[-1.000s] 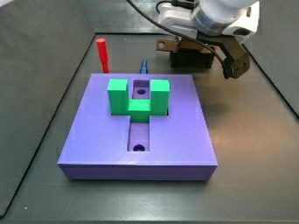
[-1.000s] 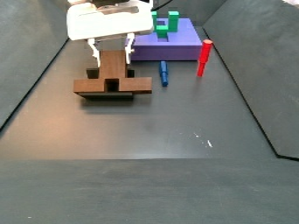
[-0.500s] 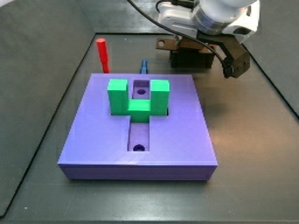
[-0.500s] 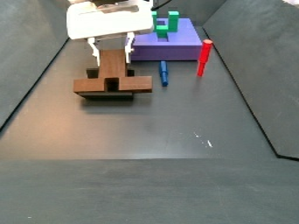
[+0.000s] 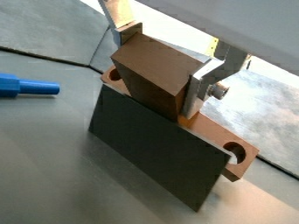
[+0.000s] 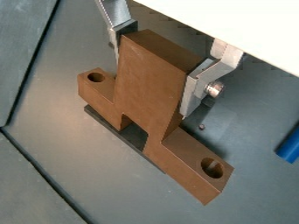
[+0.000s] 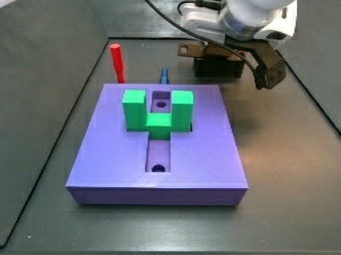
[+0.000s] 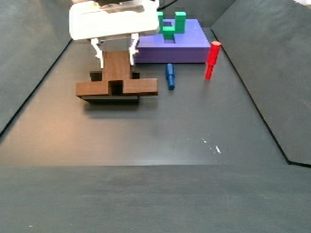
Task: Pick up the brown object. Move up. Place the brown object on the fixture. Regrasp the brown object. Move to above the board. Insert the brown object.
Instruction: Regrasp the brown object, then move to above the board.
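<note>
The brown object (image 6: 140, 105) is a T-shaped block with a round hole near each end of its crossbar. It rests on the dark fixture (image 5: 152, 162), stem pointing up. My gripper (image 5: 163, 63) is directly over it, with one silver finger against each side of the stem, and is shut on it; it shows the same in a wrist view (image 6: 158, 66). In a side view the gripper (image 8: 115, 47) stands over the brown object (image 8: 115, 87), left of the board (image 8: 183, 50). In a side view the gripper (image 7: 226, 45) is behind the board (image 7: 160, 159). The fixture is mostly hidden in one side view.
A green U-shaped block (image 7: 158, 110) sits on the far part of the board, over its groove. A red peg (image 7: 118, 62) stands upright beside the board's far left corner. A blue pin (image 8: 170, 75) lies on the floor between red peg and fixture.
</note>
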